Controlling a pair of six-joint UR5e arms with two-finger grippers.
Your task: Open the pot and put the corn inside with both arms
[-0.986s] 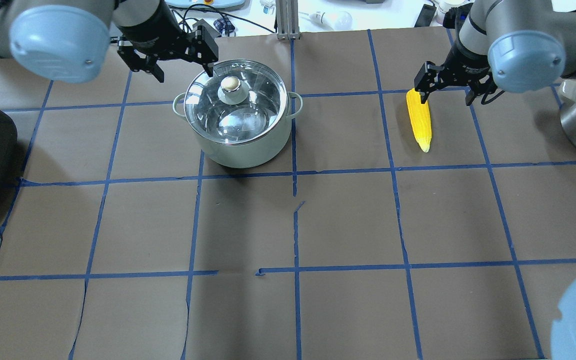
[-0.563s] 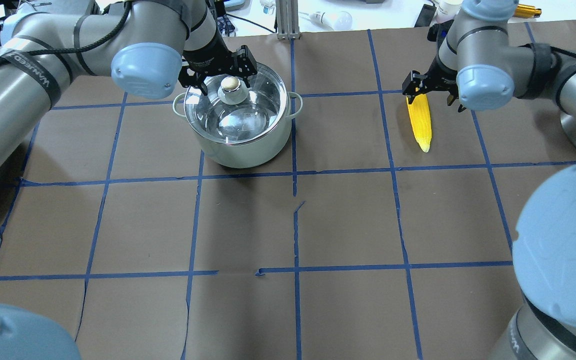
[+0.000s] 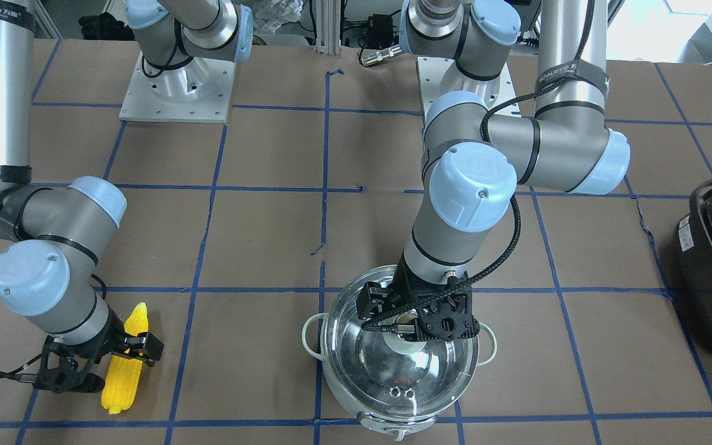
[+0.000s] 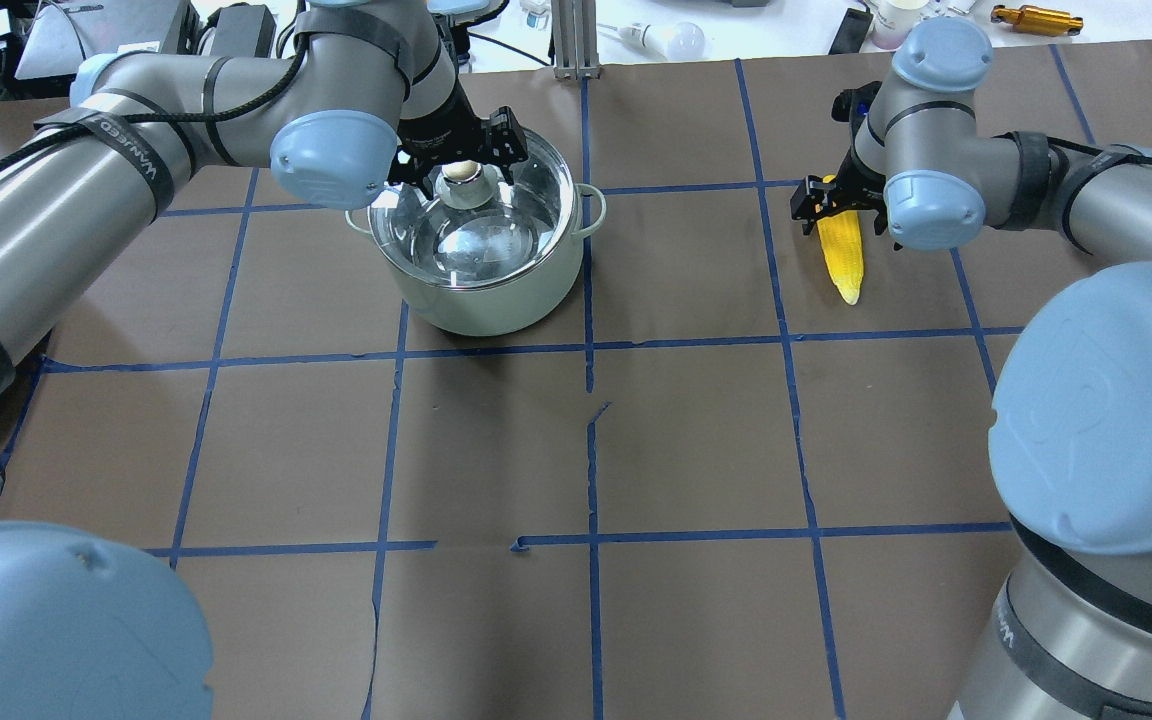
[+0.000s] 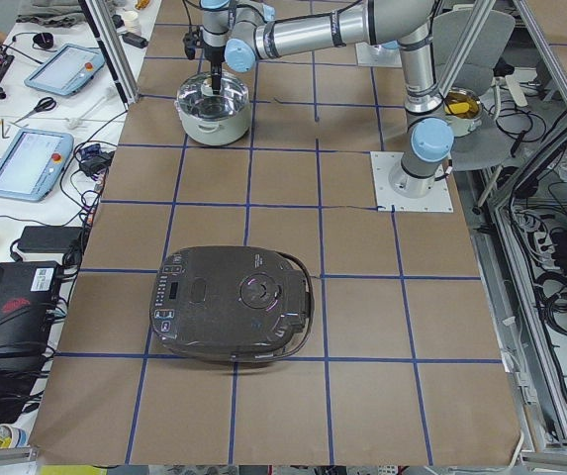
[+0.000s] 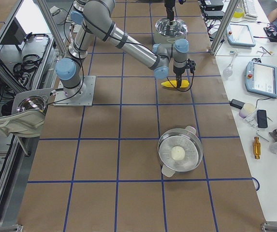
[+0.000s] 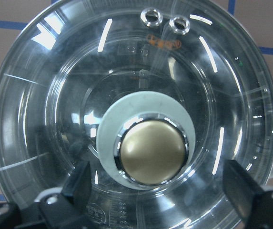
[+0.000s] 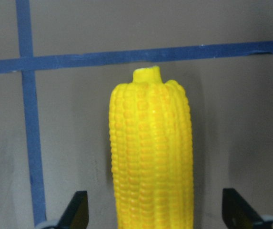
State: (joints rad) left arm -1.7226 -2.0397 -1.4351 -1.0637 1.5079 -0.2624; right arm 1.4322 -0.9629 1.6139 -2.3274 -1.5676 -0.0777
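While right tool (image 8: pixel 155 212) straddles corn (image 8: pixel 150 143), pot (image 4: pixel 481 300) lidded

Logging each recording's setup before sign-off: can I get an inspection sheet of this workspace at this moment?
Surface: brown paper table with blue tape grid; tape broken near the middle.
Job's things: pot with glass lid on; corn lying flat on the table.
Clutter: black appliance; second steel pot, a pale round thing at its centre.
Claws: left claw open, fingers flanking the lid knob, not touching; right claw open astride the corn.
Cables: black cable looped along the left wrist.
Surroundings: side bench with tablets.
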